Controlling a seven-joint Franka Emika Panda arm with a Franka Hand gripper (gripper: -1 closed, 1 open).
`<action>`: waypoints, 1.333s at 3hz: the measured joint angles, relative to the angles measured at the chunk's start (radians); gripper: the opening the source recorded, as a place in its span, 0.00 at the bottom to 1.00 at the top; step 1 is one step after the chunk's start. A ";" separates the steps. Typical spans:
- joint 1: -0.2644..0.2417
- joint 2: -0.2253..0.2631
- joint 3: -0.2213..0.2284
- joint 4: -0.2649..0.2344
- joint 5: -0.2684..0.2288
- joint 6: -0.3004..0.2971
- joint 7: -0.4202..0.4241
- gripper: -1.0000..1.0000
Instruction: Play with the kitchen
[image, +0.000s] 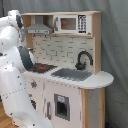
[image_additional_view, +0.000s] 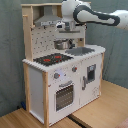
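The kitchen is a white and light-wood toy with a grey hood, a black faucet, a sink and a red-ringed stove. In the second exterior view my gripper hangs under the upper shelf, beside the hood and holds a metal pot in the air. It touches nothing else that I can see. In the first exterior view my own arm hides the gripper.
A toy microwave sits in the top shelf. The oven door and knobs face the front. My arm's white body fills the first exterior view's left. The kitchen stands on a wooden surface before a grey curtain.
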 joint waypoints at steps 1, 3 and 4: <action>-0.001 0.049 -0.010 -0.024 -0.052 -0.069 0.018 0.00; 0.020 0.188 -0.008 -0.165 -0.155 -0.085 0.067 0.00; 0.042 0.253 -0.006 -0.229 -0.197 -0.083 0.098 0.00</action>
